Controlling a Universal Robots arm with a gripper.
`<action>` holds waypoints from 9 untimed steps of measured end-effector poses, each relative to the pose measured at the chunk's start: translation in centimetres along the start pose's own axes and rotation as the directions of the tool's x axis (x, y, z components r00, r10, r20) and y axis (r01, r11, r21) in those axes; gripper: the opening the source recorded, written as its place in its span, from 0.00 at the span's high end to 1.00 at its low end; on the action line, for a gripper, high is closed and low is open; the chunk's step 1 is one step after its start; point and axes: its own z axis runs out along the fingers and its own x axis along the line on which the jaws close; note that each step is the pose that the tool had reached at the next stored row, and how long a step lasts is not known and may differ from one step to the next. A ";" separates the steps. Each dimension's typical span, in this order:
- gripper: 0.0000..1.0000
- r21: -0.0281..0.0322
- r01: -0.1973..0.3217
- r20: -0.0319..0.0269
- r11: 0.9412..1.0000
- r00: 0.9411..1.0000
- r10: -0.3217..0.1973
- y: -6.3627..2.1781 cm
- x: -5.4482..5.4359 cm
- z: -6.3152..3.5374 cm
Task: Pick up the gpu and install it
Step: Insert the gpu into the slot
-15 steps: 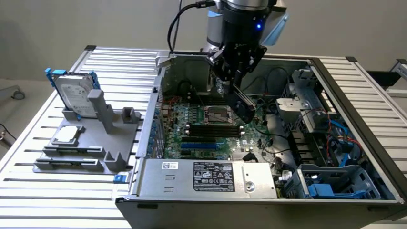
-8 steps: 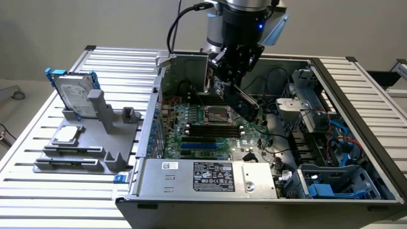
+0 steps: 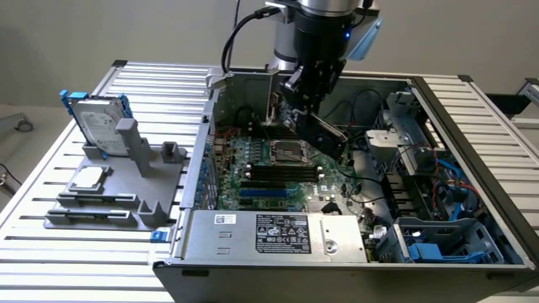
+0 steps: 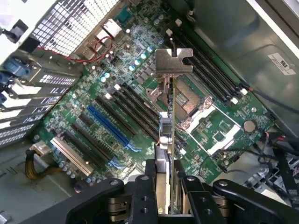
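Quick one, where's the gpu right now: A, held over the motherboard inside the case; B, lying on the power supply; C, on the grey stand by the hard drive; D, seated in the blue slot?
A: the fingers clamp the gpu edge-on above the motherboard, and the blue slot is bare.

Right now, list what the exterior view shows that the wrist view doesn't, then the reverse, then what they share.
Exterior view: a hard drive standing in a grey rack on the exterior view's left, and a labelled power supply. Wrist view: a white slot. Shared: a blue slot, and the fingers clamping the graphics card above the motherboard.
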 end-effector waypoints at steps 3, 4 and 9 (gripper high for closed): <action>0.74 0.000 0.051 0.002 0.999 0.999 -0.051 0.00 0.0 0.09; 0.74 0.000 0.068 0.003 0.998 0.998 -0.068 0.00 0.0 0.12; 0.74 0.001 0.151 0.006 0.989 0.988 -0.151 0.00 0.0 0.19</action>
